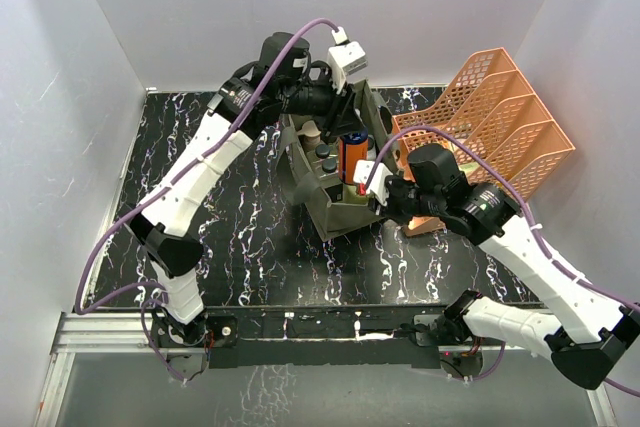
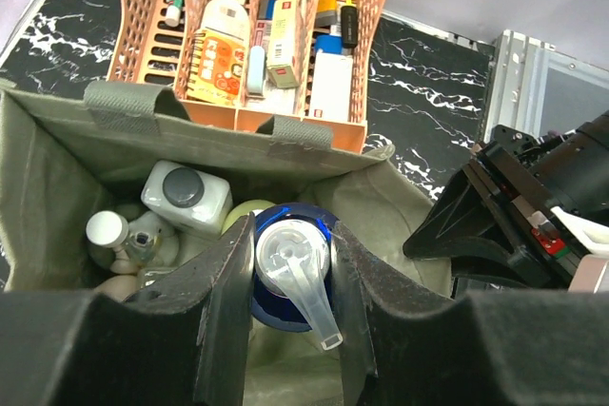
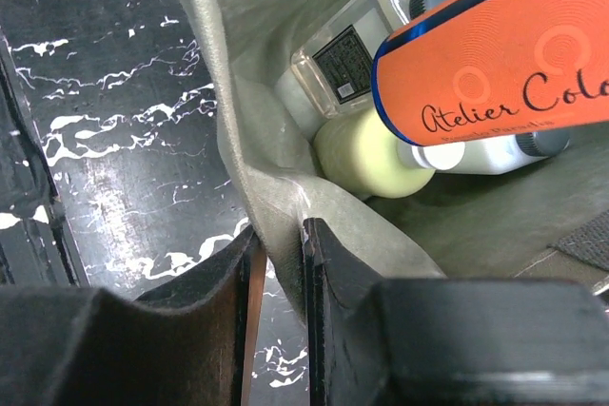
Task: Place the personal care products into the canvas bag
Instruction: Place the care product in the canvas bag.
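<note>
Clamping the left claw (image 2: 292,235) on the blue top of the orange bottle (image 1: 352,152), one finger pressing on each side and the clear nozzle sticking out between them. Hanging that bottle in the open mouth of the canvas bag (image 1: 335,215), above the products already inside. Straddling the bag's wall on the right arm's side with the right claw (image 3: 281,263), jaws still part open with only the olive fabric between them. Crowding the bag's floor: a clear bottle with a grey cap (image 2: 186,192), a pale yellow bottle (image 3: 366,154) lying against that wall, and a white bottle (image 3: 485,154) beside it. Standing the bag on the black marbled table (image 1: 240,247), just beside the orange lattice tray (image 1: 490,117) holding small packets and a notebook.
</note>
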`<action>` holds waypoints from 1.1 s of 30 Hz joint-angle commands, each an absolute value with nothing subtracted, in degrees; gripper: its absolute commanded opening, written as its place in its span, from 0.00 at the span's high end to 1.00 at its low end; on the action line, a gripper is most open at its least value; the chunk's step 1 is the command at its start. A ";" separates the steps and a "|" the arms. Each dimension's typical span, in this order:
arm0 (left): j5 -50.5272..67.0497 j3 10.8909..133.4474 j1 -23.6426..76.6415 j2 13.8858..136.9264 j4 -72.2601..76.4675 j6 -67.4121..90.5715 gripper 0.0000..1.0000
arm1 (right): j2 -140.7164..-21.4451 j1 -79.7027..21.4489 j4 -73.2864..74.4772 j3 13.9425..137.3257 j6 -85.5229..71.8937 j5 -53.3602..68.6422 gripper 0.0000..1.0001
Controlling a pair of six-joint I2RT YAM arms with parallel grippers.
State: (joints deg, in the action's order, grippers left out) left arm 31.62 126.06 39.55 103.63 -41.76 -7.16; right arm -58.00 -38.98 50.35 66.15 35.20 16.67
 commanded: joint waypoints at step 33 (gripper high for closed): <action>39.11 94.55 40.08 91.38 -23.43 -21.10 1.00 | -58.75 -39.55 46.24 68.96 30.94 16.88 0.89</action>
